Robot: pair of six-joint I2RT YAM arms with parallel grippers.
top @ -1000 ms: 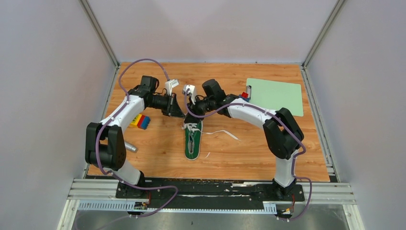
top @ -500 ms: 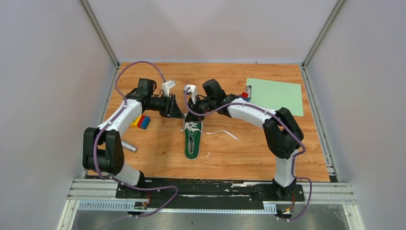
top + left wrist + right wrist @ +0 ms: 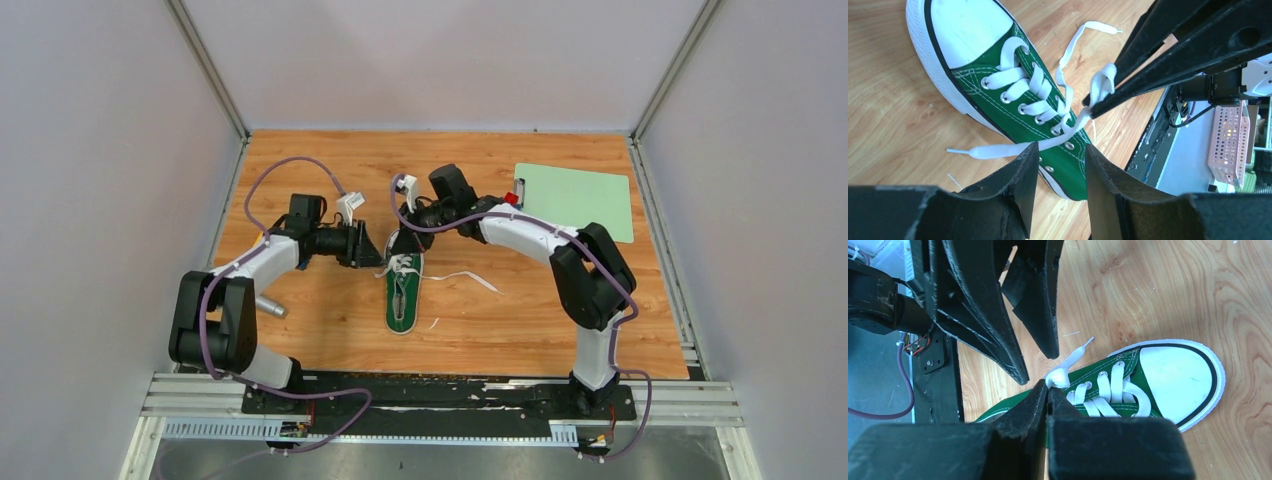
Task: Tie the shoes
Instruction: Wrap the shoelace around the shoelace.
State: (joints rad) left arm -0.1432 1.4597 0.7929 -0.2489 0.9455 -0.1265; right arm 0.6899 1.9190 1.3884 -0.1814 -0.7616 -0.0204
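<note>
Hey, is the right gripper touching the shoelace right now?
Touching. The right wrist view shows the right gripper shut on a bunched fold of the white lace, pinched right at its tips.

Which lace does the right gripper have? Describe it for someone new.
Start at the green sneaker in the middle of the wooden table. By its ankle-end eyelets, the right gripper is shut on a folded loop of white lace, held up off the shoe. The other lace end lies flat on the wood.
</note>
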